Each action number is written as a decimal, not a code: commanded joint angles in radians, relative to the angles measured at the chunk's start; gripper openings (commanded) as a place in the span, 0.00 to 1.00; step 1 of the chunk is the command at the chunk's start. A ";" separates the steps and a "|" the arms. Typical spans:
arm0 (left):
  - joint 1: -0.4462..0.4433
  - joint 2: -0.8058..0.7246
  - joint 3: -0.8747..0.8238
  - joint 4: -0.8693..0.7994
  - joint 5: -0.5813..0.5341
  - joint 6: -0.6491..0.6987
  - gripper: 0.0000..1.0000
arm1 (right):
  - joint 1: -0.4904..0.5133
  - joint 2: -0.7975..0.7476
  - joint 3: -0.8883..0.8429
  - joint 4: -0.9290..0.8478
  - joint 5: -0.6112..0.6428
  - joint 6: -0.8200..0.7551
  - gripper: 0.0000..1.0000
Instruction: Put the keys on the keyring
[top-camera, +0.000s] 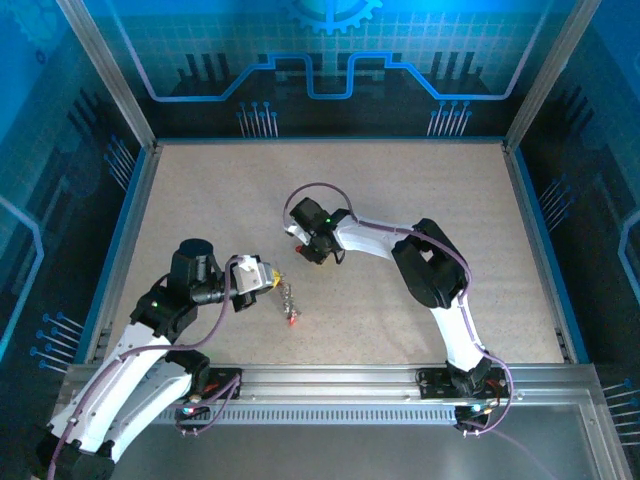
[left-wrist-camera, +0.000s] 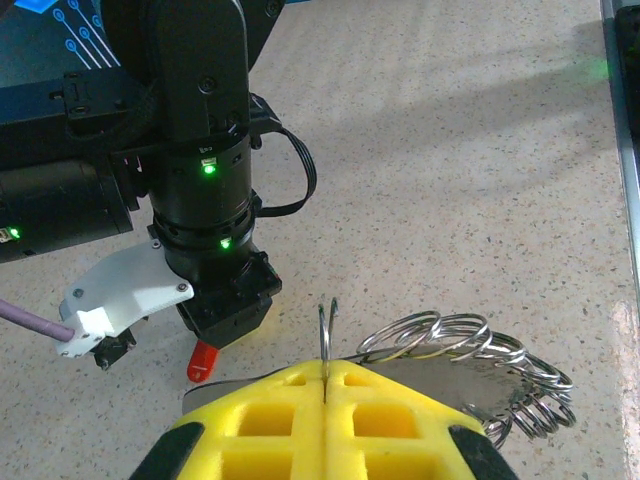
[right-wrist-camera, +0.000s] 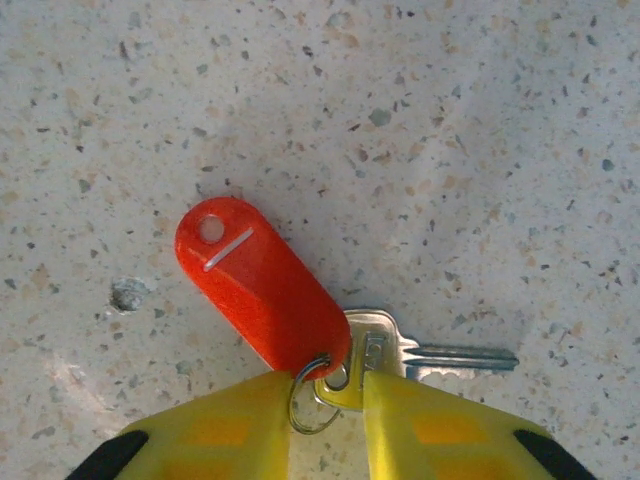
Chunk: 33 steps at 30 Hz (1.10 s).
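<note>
In the left wrist view my left gripper (left-wrist-camera: 327, 368) is shut on one thin wire loop of the keyring (left-wrist-camera: 470, 345), a floppy chain of silvery rings trailing off to the right. From above, the keyring (top-camera: 287, 297) hangs from the left gripper (top-camera: 265, 278) with a red tag (top-camera: 293, 320) at its low end. A silver key (right-wrist-camera: 420, 355) with a red plastic tag (right-wrist-camera: 262, 290) lies flat on the table. My right gripper (right-wrist-camera: 327, 390) is open, its yellow fingers straddling the key's head and its small split ring (right-wrist-camera: 315, 395). The right gripper (top-camera: 303, 250) points down just beyond the left one.
The speckled beige table (top-camera: 420, 190) is ringed by a blue-edged frame with metal posts. A metal rail (top-camera: 350, 385) runs along the near edge between the arm bases. The right arm's wrist (left-wrist-camera: 200, 170) stands close in front of the left gripper.
</note>
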 joint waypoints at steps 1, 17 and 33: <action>0.009 -0.009 -0.008 0.044 0.045 -0.003 0.00 | 0.019 0.010 0.010 0.001 0.048 -0.008 0.21; 0.014 0.013 0.000 0.035 0.049 0.013 0.00 | 0.018 -0.063 -0.053 0.074 0.042 -0.018 0.00; 0.000 0.187 0.145 0.012 0.115 0.080 0.00 | -0.237 -0.545 -0.485 0.389 -0.531 0.248 0.00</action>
